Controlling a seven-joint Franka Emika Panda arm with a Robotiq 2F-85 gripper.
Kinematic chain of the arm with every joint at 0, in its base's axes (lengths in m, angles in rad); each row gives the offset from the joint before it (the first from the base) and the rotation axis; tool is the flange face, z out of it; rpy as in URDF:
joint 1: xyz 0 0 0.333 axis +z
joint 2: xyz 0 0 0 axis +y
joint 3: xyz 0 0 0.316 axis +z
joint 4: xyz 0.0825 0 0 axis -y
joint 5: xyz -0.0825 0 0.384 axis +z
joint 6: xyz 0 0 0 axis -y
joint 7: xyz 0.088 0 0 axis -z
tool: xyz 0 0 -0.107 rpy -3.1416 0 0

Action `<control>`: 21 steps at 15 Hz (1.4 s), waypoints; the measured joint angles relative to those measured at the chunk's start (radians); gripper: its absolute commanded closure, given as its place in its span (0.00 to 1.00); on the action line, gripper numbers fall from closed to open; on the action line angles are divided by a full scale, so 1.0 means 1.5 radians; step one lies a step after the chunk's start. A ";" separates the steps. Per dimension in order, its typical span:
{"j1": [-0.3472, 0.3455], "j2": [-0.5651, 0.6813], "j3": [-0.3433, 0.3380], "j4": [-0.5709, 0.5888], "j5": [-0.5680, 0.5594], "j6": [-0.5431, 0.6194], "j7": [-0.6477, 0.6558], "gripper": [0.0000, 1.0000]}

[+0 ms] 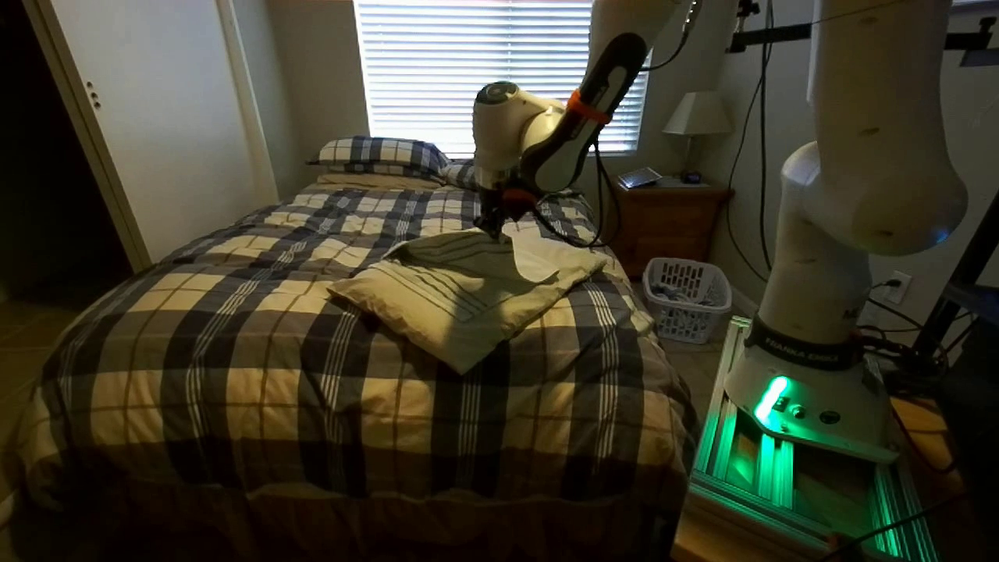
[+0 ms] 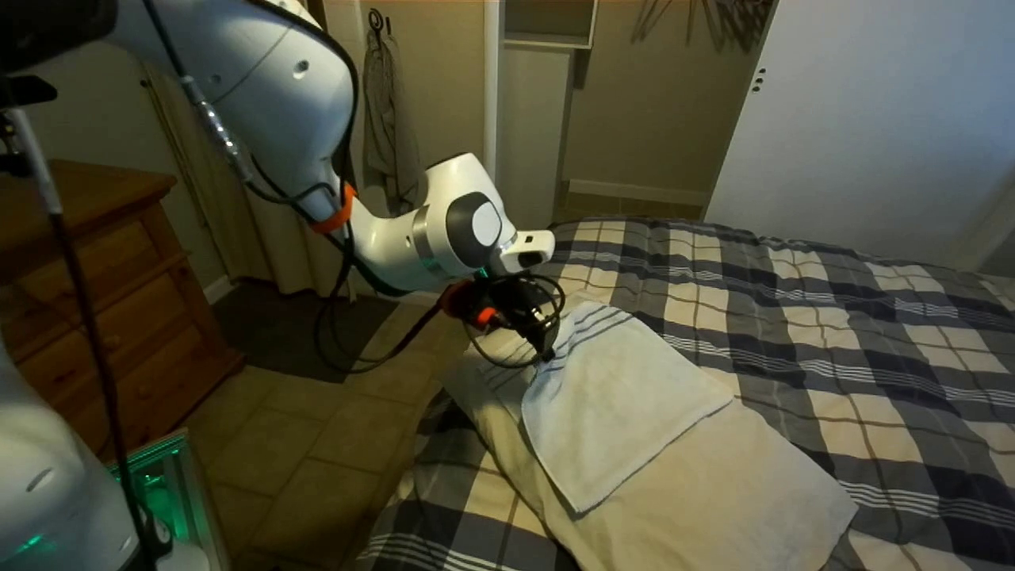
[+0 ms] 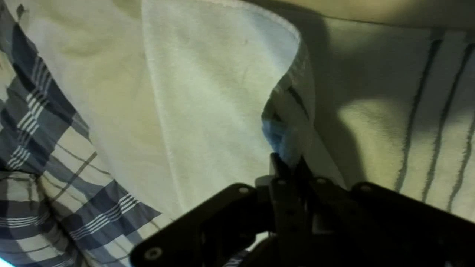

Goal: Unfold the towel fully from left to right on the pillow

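Robot claw [image 2: 547,355] pinching a towel [image 2: 626,420] on a pillow [image 2: 721,492].
In an exterior view, the arm [image 1: 507,129] reaches in from the right over a plaid bed [image 1: 257,390], before a bright window [image 1: 468,62]; the claw, small and dark here, meets the towel, which lies across the pillow. In an exterior view, a pale towel flap with blue stripes [image 2: 599,321] drapes from the claw, one corner pointing down over the pillow. In the wrist view, the claw's fingers [image 3: 282,193] stand close together on a gathered fold of towel; how many layers lie beneath is hard to tell.
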 measured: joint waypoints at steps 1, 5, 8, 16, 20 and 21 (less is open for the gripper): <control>-0.019 -0.028 0.005 -0.015 -0.027 -0.007 0.021 0.98; -0.133 -0.125 0.047 -0.088 -0.050 -0.015 0.044 0.94; -0.177 -0.168 0.059 -0.125 -0.050 -0.011 0.043 0.94; -0.247 -0.171 0.106 -0.118 -0.087 -0.016 0.071 0.98; -0.311 -0.172 0.075 -0.100 -0.197 -0.015 0.102 0.98; -0.326 -0.172 0.071 -0.098 -0.212 -0.015 0.104 0.98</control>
